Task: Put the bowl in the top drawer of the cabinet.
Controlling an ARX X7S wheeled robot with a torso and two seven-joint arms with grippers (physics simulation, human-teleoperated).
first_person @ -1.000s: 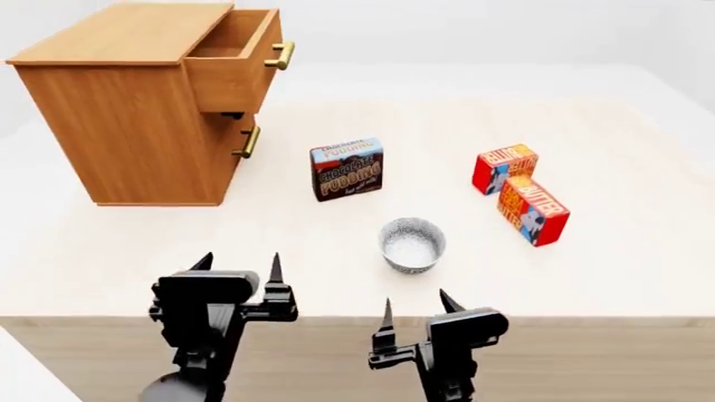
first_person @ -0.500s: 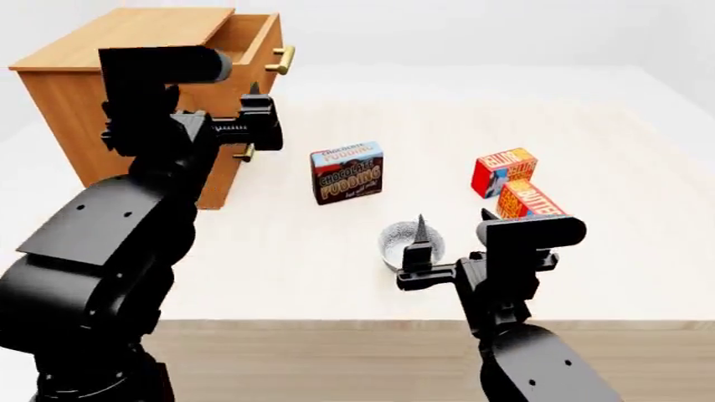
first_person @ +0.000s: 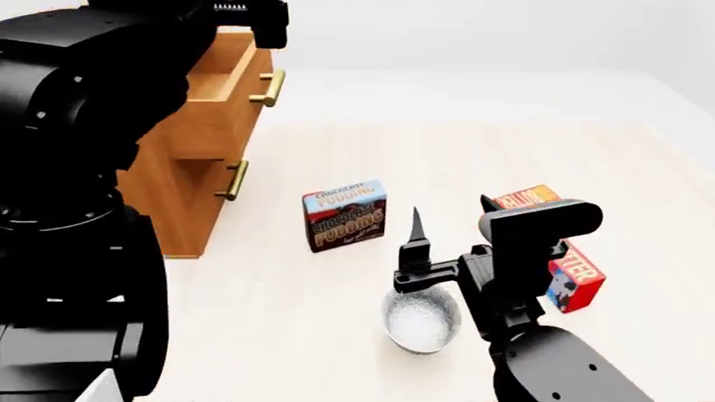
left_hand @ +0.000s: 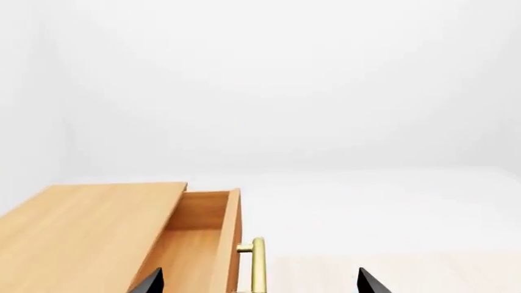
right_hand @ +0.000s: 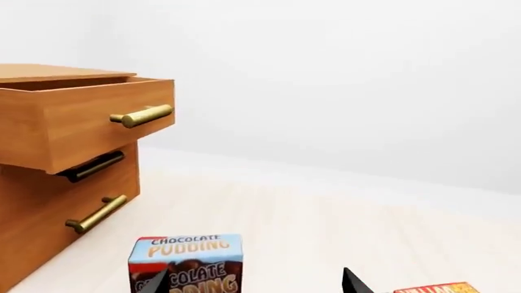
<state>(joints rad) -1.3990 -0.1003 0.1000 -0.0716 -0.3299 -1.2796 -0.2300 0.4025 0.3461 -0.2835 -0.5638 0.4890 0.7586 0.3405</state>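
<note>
A: Where's the bowl [first_person: 420, 320]?

B: On the bench [first_person: 537, 159], near edge, just below the right pincer [first_person: 450, 228] in the head view. Chocolate pudding box [first_person: 344, 214] behind it, butter boxes [first_person: 564, 266] to its right, mostly hidden by the arm. Nothing touches the bowl that I can see.

A: Pincer states?

B: Right pincer: tips spread wide, nothing between them. Left pincer [left_hand: 258, 282]: only two tips show at the wrist view's edge, well apart, empty. It sits high, by the top drawer [left_hand: 210, 244].

A: Drawer ready?

B: Top drawer is pulled out of the cabinet [first_person: 184, 167], interior exposed. Lower drawer [right_hand: 77, 201] looks shut.

A: How will the bowl handle?

B: My guess: light, rigid, thin wall, smooth glaze, so slippery. Best hold is the rim, one finger inside, one outside, straight down. Gripping across the full width looks marginal. It may skate on the bench if nudged off-centre.

A: What changed in the last half second?

B: Head view shifted; the bowl now sits lower in frame and the cabinet nearer the left edge. Left arm has risen and fills the left side, blocking most of the cabinet top. Right pincer has moved from beside the bowl to above its far side. Bowl itself hasn't been lifted.
</note>
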